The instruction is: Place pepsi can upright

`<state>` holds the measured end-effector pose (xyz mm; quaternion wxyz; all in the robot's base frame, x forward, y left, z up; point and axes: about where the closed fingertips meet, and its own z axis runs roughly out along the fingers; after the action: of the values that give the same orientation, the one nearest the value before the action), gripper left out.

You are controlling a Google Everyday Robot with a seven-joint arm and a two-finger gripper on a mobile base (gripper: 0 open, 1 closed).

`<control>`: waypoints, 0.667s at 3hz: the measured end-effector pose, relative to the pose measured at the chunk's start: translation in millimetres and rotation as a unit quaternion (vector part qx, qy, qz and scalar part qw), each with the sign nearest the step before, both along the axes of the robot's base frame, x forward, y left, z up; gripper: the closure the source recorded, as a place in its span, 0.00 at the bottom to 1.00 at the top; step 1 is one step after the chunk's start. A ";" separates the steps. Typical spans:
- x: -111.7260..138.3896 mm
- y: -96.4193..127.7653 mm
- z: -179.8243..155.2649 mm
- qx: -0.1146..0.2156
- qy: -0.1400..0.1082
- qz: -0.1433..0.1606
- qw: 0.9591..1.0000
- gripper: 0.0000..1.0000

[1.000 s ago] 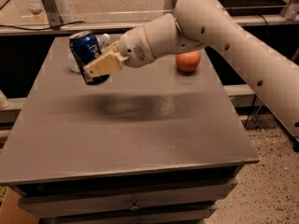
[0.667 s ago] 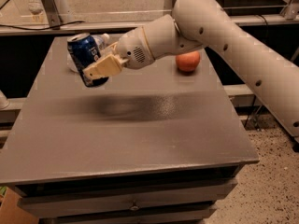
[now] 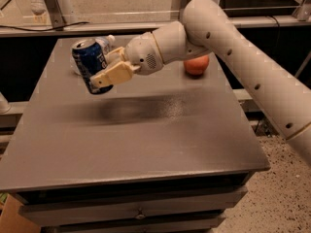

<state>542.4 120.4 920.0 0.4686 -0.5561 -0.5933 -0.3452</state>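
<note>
The gripper has its jaws clamped on the pepsi can — top up, a bit tilted, held in the air over the far-left part of the grey worktop, with a shadow underneath. A plastic bottle pokes out just behind it, and an orange fruit sits further right. Speckled floor — a drawer under the top.

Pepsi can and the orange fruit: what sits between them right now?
In the camera view, only the robot's white wrist lies between the pepsi can and the orange fruit; the gripper grips the can above the table.
</note>
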 end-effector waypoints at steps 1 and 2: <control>-4.7 -12.8 1.3 0.019 -0.037 0.054 0.998 1.00; -14.1 -31.2 5.9 0.013 -0.074 0.084 0.994 1.00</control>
<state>528.3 89.2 925.9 0.4577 -0.4713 -0.6663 -0.3526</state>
